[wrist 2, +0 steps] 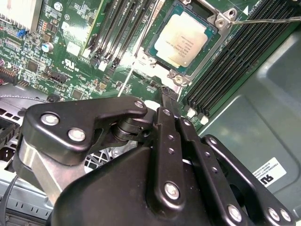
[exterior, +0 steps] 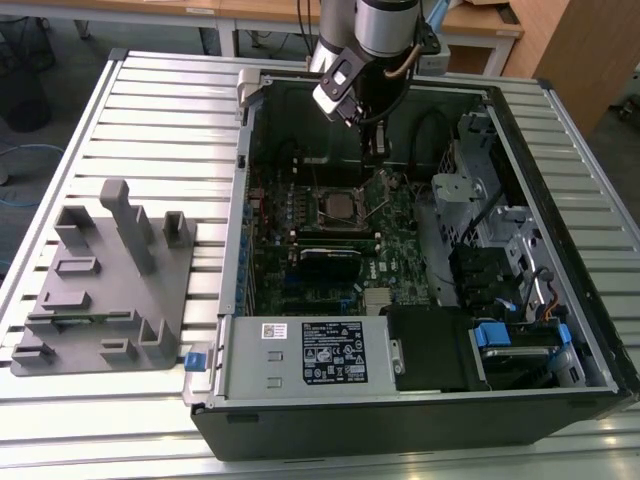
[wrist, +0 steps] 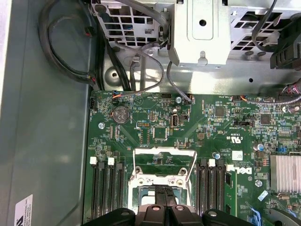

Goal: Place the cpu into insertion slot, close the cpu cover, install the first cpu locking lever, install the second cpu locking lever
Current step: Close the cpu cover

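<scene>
I see the cpu (wrist 2: 181, 40) lying flat in the insertion slot (wrist 2: 163, 61), with its dull silver top facing up. The slot sits on the green motherboard (wrist 2: 70, 52), with long black memory slots (wrist 2: 117, 33) on both sides of it.

In the first wrist view, the cpu cover (wrist: 164, 151) is swung open and away from the slot. I can see green board through its window. A thin cpu locking lever (wrist 2: 263, 20) sticks out past one corner of the slot and is not hooked down.

My gripper (wrist 2: 167, 96) has its two fingers pressed together with nothing between them. The tip is just beside the edge of the slot, low over the board, and it does not touch the chip.

In the exterior view, the gripper (exterior: 378, 155) reaches down into the open computer case (exterior: 300, 405). It is a little toward the exterior view's right of the cpu (exterior: 341, 208). A grey plastic rack (exterior: 100, 280) stands on the slatted table (exterior: 170, 110), close beside the case.
</scene>
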Controlling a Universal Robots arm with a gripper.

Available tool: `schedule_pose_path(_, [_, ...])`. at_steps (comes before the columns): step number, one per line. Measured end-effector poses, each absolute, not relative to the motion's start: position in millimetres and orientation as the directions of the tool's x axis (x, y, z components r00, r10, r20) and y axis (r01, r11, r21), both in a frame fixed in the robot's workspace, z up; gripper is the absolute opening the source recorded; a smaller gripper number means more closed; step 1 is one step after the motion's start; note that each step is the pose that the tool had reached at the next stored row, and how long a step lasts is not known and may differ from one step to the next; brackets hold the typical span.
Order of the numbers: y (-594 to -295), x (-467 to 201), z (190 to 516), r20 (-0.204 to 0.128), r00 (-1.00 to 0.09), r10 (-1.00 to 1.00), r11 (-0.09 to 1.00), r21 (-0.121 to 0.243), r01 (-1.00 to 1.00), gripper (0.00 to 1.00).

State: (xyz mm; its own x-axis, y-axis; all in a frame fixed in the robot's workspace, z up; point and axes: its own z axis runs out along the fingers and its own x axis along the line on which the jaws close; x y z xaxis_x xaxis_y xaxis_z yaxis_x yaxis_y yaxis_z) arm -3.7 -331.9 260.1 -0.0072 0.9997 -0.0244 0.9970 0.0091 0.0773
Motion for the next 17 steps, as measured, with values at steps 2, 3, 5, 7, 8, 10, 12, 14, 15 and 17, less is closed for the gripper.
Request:
schedule_pose_path(2, [-331.9,-3.5,260.1,-0.024,-0.007,1.000,0.009,0.077,0.997,0.11])
schedule_pose_path(3, [-331.9,-3.4,260.1,-0.024,-0.007,1.000,0.009,0.077,0.997,0.11])
schedule_pose_path(5, [-331.9,-3.3,260.1,-0.024,-0.007,1.000,0.009,0.077,0.997,0.11])
schedule_pose_path(7, [-331.9,-3.2,260.1,-0.024,-0.007,1.000,0.009,0.077,0.997,0.11])
schedule_pose_path(8, [-331.9,-3.0,260.1,-0.024,-0.007,1.000,0.009,0.077,0.997,0.11])
schedule_pose_path(10, [-331.9,-2.1,260.1,-0.024,-0.007,1.000,0.009,0.077,0.997,0.11])
schedule_pose_path(12, [-331.9,-0.7,260.1,-0.024,-0.007,1.000,0.009,0.077,0.997,0.11])
schedule_pose_path(14, [-331.9,0.5,260.1,-0.024,-0.007,1.000,0.009,0.077,0.997,0.11])
schedule_pose_path(15, [-331.9,0.4,260.1,-0.024,-0.007,1.000,0.009,0.077,0.997,0.11])
schedule_pose_path(17, [-331.9,0.6,260.1,-0.024,-0.007,1.000,0.009,0.077,0.997,0.11])
